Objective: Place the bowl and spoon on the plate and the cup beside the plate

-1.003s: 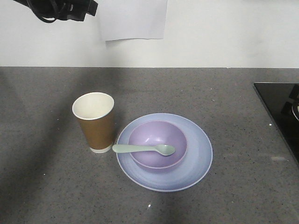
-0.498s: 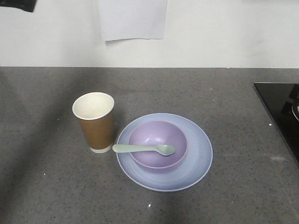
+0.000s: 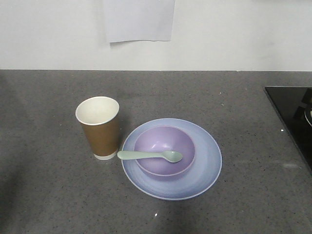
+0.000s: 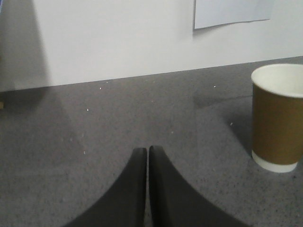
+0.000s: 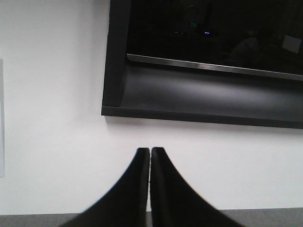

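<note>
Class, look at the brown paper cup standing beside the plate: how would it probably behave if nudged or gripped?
The cup stands tall on a base narrower than its rim, so a high push would probably tip it. It looks empty, so likely light. Thin paper walls would probably dent under a firm squeeze.

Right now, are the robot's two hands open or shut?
Left gripper: shut, holding nothing.
Right gripper: shut, holding nothing.

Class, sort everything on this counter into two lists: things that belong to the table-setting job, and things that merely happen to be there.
Part of the job:
plate
bowl
spoon, across the bowl
cup, beside the plate

Just there:
paper sheet on the wall
black hob at the counter's right edge
</note>
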Available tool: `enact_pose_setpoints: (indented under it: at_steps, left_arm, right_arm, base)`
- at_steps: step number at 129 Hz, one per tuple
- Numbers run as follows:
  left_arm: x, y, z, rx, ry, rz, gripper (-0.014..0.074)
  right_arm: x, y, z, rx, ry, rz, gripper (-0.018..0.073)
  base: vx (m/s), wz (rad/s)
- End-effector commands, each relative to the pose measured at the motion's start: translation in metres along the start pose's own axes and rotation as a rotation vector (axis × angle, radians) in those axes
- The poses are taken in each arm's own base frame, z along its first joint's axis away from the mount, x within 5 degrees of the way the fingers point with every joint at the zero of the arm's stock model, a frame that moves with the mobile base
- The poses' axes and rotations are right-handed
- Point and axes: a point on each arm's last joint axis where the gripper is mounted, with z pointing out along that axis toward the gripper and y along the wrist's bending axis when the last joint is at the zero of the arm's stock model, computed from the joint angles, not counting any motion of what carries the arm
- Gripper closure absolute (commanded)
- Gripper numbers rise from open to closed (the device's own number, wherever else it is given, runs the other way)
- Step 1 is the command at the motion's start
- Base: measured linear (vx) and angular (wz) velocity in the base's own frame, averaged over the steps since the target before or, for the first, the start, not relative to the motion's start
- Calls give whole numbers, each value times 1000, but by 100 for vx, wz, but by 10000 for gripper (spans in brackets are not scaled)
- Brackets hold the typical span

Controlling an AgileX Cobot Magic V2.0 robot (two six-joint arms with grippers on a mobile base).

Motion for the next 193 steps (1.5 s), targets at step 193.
enact_pose_setpoints:
  at_steps: [193]
  left_arm:
    - [71,0,-19,-46,-217,-110,603]
  right_arm:
    - [-14,-6,-7,2,-81,-14,564]
  base:
    - [0,0]
